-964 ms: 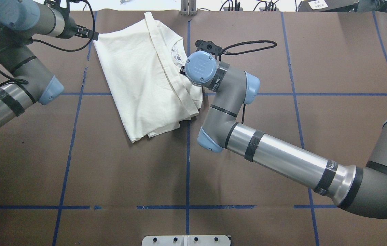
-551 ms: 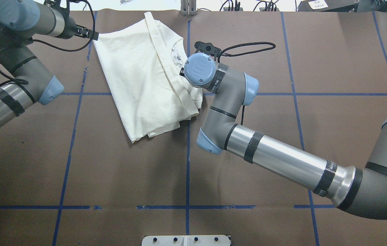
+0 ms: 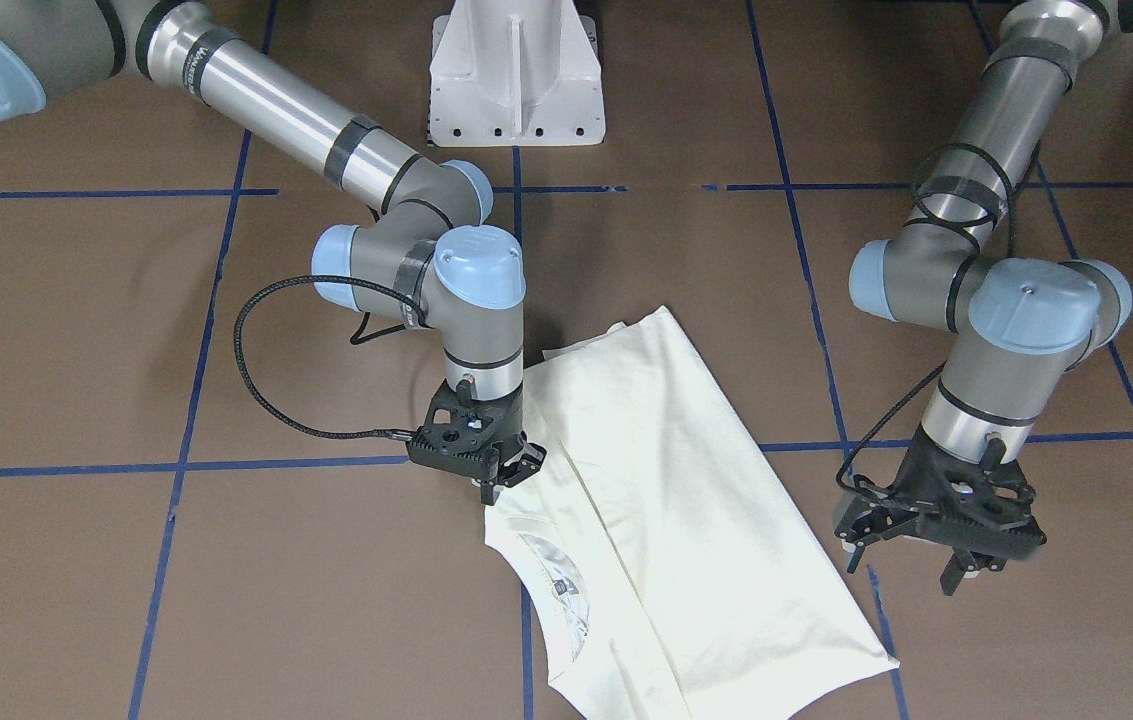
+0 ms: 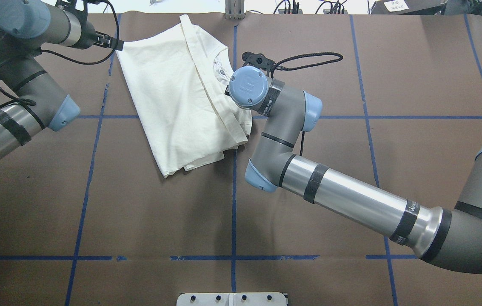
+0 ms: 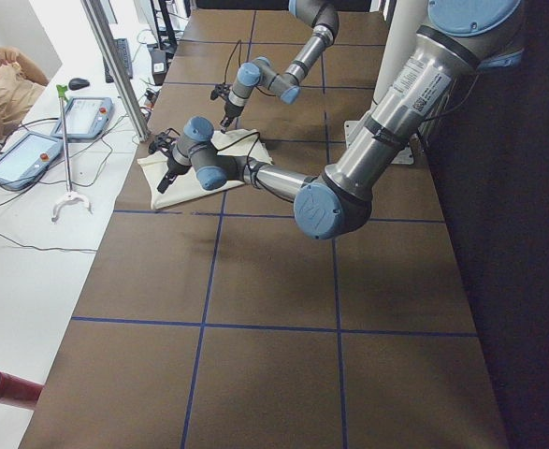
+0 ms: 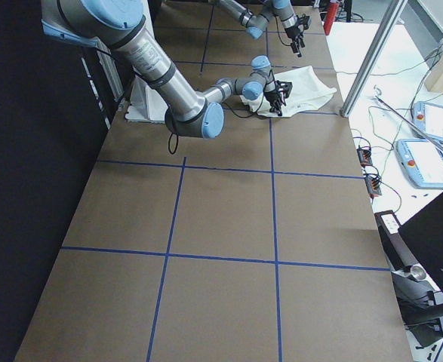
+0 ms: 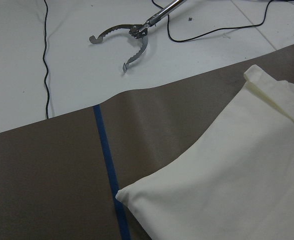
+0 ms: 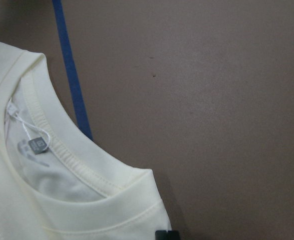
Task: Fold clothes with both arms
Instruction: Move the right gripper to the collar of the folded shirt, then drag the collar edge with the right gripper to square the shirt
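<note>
Both arms are in at the far end of the brown table point(image 4: 351, 178). The cream T-shirt point(image 4: 168, 97) lies folded, plain side up, slanting across a blue tape line point(image 4: 234, 204).

R gripper point(image 3: 506, 478) points down at a slant, w/ its tips right at the shirt's shoulder edge and the neck opening just beside it. A faint grey print shows inside that opening. R wrist cam has the ribbed collar point(image 8: 71, 155) ahead of the tool, w/ a small grey neck label point(image 8: 38, 145) tucked inside. One black fingertip point(image 8: 167, 235) pokes in at the bottom, at the cloth's edge. Pinching or loose? Can't tell: the tips are too small from the front, and the wrist cap hides them from overhead.

L gripper point(image 3: 911, 565) is released, fingers spread wide, hanging over the table just beside the shirt's outer corner. No contact w/ the cloth. L wrist cam puts that shirt corner point(image 7: 124, 195) low and left of centre, lying on the tape. Beyond the table edge, a metal reacher-grabber point(image 7: 129, 40) and black cables lie on a white surface.

The white pedestal base point(image 3: 516, 75) sits well behind the R gripper.
</note>
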